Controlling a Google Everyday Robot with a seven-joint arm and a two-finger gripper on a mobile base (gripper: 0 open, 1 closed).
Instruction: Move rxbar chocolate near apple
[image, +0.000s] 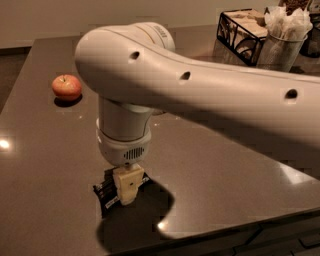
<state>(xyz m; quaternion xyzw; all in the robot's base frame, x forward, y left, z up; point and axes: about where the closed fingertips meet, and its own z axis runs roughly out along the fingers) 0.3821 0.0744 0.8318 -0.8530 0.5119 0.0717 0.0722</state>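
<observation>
The rxbar chocolate (104, 190) is a flat black-wrapped bar with white print, lying near the table's front edge, mostly hidden under the gripper. My gripper (127, 191) hangs straight down from the large white arm and sits right on the bar, its cream-coloured finger (128, 183) covering the bar's middle. The apple (66, 87) is red-orange and round, standing on the table at the far left, well behind and left of the gripper.
The dark brown table (45, 150) has its front edge just below the gripper. A black wire basket (243, 29) and a cup of white napkins (283, 40) stand at the back right. My white arm (210, 100) spans the right half of the view.
</observation>
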